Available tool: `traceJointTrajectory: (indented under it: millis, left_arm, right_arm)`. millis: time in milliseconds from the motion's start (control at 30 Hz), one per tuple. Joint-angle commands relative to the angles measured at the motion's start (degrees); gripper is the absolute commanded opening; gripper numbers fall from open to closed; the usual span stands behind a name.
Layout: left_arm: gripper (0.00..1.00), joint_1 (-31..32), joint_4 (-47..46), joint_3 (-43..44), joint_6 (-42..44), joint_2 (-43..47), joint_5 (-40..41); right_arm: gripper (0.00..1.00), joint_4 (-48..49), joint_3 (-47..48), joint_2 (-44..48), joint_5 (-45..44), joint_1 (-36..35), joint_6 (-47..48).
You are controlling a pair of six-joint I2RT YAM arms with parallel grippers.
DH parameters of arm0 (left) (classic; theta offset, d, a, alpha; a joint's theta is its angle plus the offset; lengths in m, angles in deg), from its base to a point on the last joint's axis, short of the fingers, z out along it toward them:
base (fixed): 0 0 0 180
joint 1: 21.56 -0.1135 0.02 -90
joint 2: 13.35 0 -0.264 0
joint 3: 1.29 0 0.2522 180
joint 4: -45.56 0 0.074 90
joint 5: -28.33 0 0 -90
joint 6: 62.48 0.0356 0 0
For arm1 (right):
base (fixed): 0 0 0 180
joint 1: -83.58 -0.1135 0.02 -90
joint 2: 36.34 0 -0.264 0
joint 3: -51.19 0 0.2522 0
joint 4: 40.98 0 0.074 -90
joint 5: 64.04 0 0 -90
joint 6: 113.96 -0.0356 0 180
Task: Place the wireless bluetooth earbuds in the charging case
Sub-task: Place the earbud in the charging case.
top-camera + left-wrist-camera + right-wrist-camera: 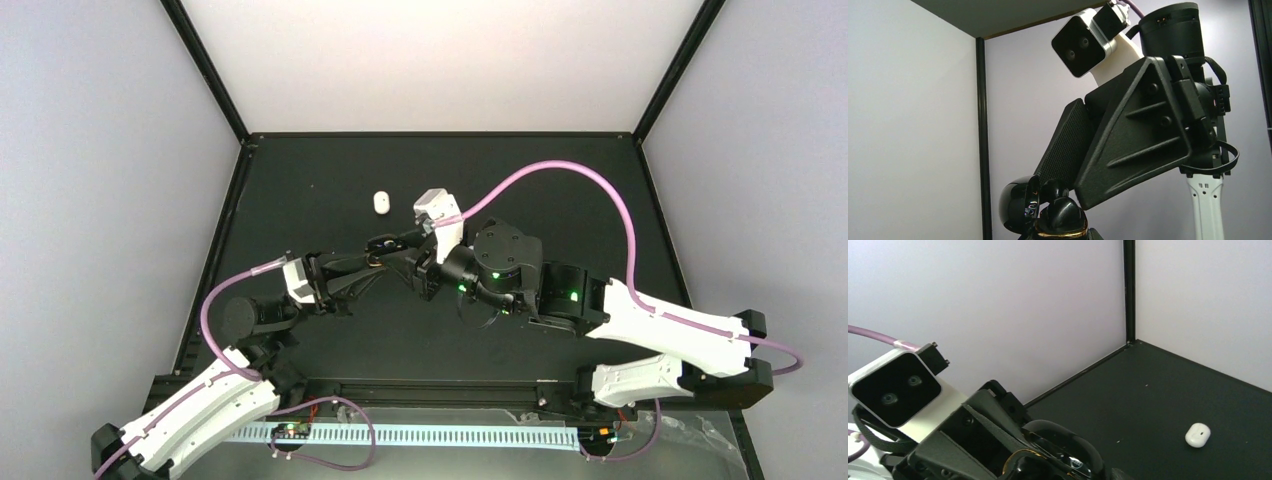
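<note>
Top external view: both arms meet over mid-table. Left jaws are clamped on the open black case, and two glossy black earbuds sit in it. Right jaws hang just above the case; I cannot tell their gap. A white oval pod lies apart on the table.

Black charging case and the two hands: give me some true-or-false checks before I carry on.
1. The left hand holds the black charging case. True.
2. The case's lid is shut. False: it stands hinged open.
3. A small white pod lies on the table, apart from both hands. True.
4. The right hand rests on the table beside the white pod. False: it is close over the black case, at the left hand.
</note>
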Motion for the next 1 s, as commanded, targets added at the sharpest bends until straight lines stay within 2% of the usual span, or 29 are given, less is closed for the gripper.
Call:
traceJointTrajectory:
  millis: [0, 400, 667, 967]
  left_arm:
    - [0.02, 0.25, -2.27, 1.09, -0.41, -0.62, 0.18]
    - [0.02, 0.21, -2.21, 1.00, -0.41, -0.33, 0.13]
    - [0.02, 0.20, -1.38, 1.05, -0.35, 1.58, -0.17]
    - [0.01, 0.27, -2.15, 1.69, -2.11, 2.71, -2.49]
  right_arm:
    - [0.51, 0.22, 1.09, 1.45, 1.26, -0.41, -0.87]
    - [0.64, -1.04, 2.49, 4.43, -1.63, -0.33, -1.59]
    - [0.65, -6.55, 2.57, 8.19, -7.24, 1.32, -0.15]
    - [0.65, -12.15, 2.54, 6.66, -4.20, 3.90, -1.26]
